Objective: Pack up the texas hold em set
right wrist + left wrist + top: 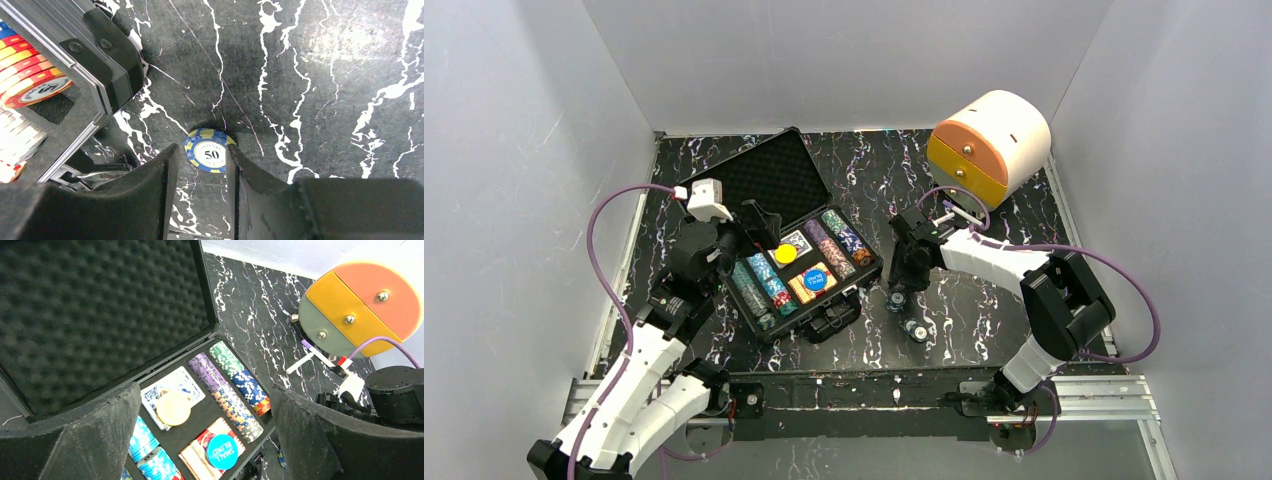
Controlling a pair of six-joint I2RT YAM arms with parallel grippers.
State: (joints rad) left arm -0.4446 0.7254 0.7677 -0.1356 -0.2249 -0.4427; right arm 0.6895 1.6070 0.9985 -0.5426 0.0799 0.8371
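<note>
Now right gripper (201,148) brackets the blue 50 chip (210,151) flat on the bench (310,75), nearly closed; cannot tell if pinched. Left gripper (206,389) gapes wide.

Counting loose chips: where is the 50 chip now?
Right wrist view: the 50 chip lies on the table between the jaws of the right gripper, just right of the case.

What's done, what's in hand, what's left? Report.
Done: chip rows and card decks sit in the open case. In hand: right gripper straddles a 50 chip on the table, not yet clamped. Left: that chip, other loose chips, closing the lid.
</note>
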